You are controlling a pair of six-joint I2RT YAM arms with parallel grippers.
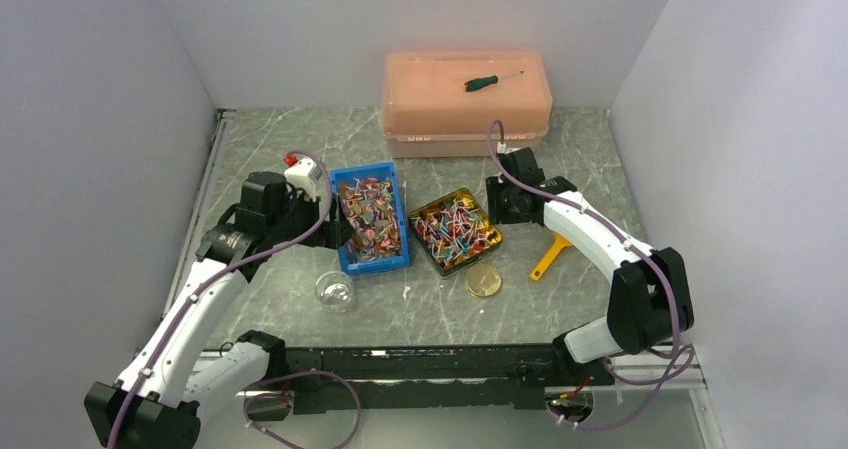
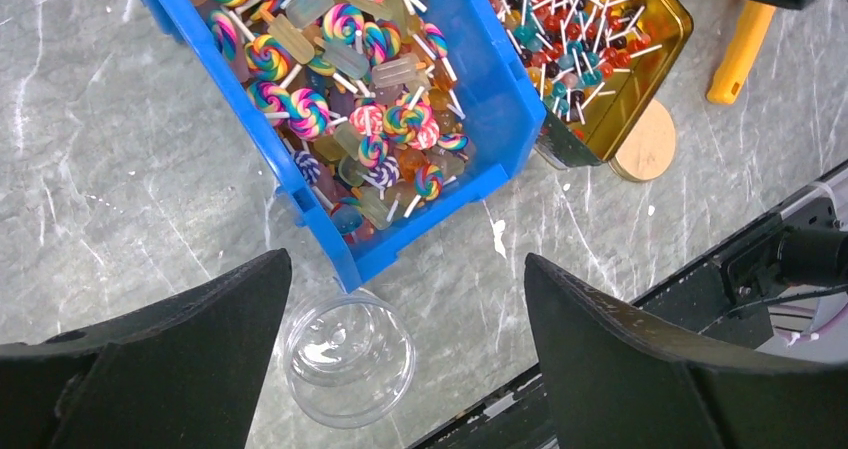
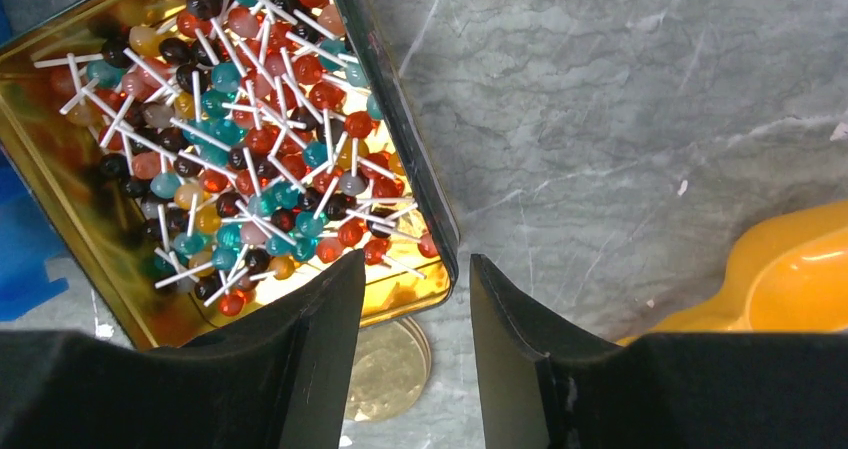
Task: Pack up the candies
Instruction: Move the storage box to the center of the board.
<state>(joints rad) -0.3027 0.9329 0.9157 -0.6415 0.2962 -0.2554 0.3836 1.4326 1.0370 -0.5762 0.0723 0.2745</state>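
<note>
Top external: left jaws wide beside candies [image 1: 368, 219]; right jaws part-open beside tin [image 3: 398, 129].

Both reaching forward: my left arm [image 1: 190, 309] and right arm [image 1: 590, 224], wrists tipped down.
My left gripper [image 2: 407, 269] stands spread wide; my right gripper [image 3: 417, 269] is drawn narrow, a slim gap between its fingers.

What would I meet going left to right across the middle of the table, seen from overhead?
Blue bin → gold tin → scoop
</note>
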